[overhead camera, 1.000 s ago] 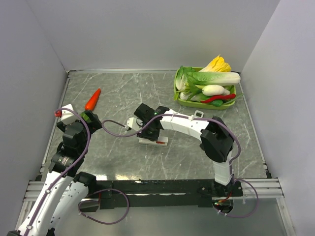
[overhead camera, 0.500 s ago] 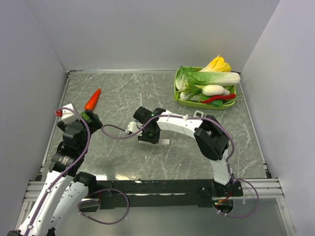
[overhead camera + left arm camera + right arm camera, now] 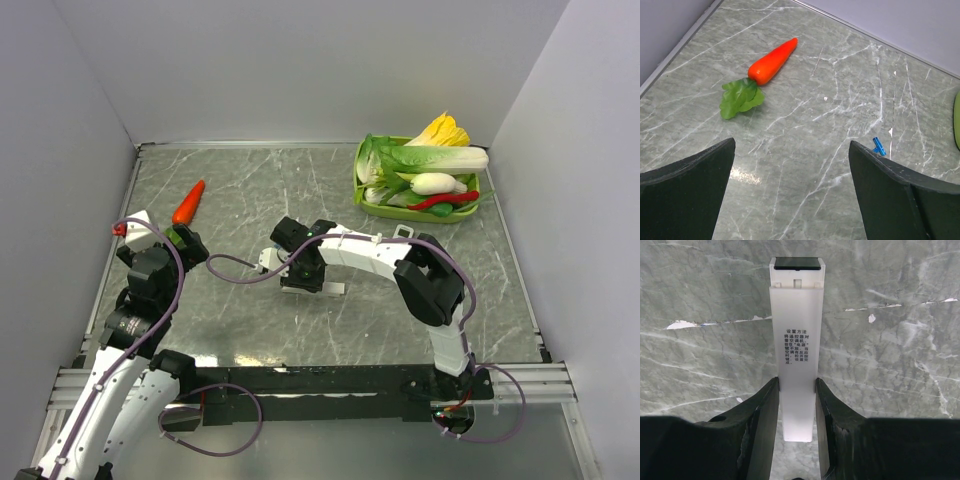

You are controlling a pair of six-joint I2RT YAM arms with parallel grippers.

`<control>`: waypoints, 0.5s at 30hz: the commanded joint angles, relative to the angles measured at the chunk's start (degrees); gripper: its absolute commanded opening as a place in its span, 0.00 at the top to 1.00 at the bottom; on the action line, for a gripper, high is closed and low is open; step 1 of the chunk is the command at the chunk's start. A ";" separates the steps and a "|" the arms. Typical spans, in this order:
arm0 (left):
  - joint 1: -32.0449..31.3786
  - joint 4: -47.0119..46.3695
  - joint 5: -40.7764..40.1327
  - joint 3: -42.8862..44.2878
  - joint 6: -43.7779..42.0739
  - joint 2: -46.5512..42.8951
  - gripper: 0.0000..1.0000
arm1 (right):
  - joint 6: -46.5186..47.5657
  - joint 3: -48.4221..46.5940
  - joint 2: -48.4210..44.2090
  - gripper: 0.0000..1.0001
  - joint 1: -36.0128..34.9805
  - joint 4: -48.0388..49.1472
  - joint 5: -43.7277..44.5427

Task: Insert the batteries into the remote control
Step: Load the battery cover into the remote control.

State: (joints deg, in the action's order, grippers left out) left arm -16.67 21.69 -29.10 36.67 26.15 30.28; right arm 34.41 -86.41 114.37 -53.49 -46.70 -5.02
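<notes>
The slim white remote control (image 3: pixel 796 315) shows its back with printed text and a dark window at its far end. My right gripper (image 3: pixel 796 390) is shut on its near end, one finger on each long side. In the top view this gripper (image 3: pixel 300 270) sits mid-table, with white ends of the remote (image 3: pixel 335 289) showing under it. My left gripper (image 3: pixel 790 200) is open and empty above bare table, at the left in the top view (image 3: pixel 180 243). No batteries are in view.
A toy carrot (image 3: pixel 188 202) lies at the back left, also in the left wrist view (image 3: pixel 771 62). A small blue T-shaped piece (image 3: pixel 879 146) lies on the table. A green basket (image 3: pixel 362 195) of toy vegetables stands back right. A small white piece (image 3: pixel 403 233) lies near it.
My right arm came down a little a second ago, with its elbow drawing in. It has held still for the last half second. The left arm has not moved.
</notes>
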 commanded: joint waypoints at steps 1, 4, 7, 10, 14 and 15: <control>0.32 -2.09 0.98 0.60 -0.84 0.22 0.01 | 1.62 -2.71 0.59 0.77 -0.56 0.47 0.45; 0.32 -2.01 0.98 0.60 -0.84 0.22 0.01 | 1.71 -3.23 0.86 0.77 -0.56 0.12 0.53; 0.32 -2.09 1.06 0.60 -0.75 0.22 0.01 | 1.71 -3.32 0.86 0.77 -0.65 0.29 0.18; 0.32 -2.09 1.15 0.60 -0.84 0.22 0.01 | 1.71 -3.59 0.95 0.76 -0.73 0.29 -0.08; 0.41 -2.01 1.07 0.60 -0.84 0.22 0.01 | 1.80 -3.94 1.21 0.76 -0.82 -0.59 -0.35; 0.41 -2.09 1.07 0.60 -0.75 0.30 0.01 | 1.71 -3.68 1.12 0.76 -0.82 -0.67 -0.43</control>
State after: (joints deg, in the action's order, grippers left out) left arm -16.62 21.69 -28.29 36.67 26.15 30.28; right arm 34.68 -87.55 114.63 -53.76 -46.57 -5.08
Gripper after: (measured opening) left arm 0.994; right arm 0.383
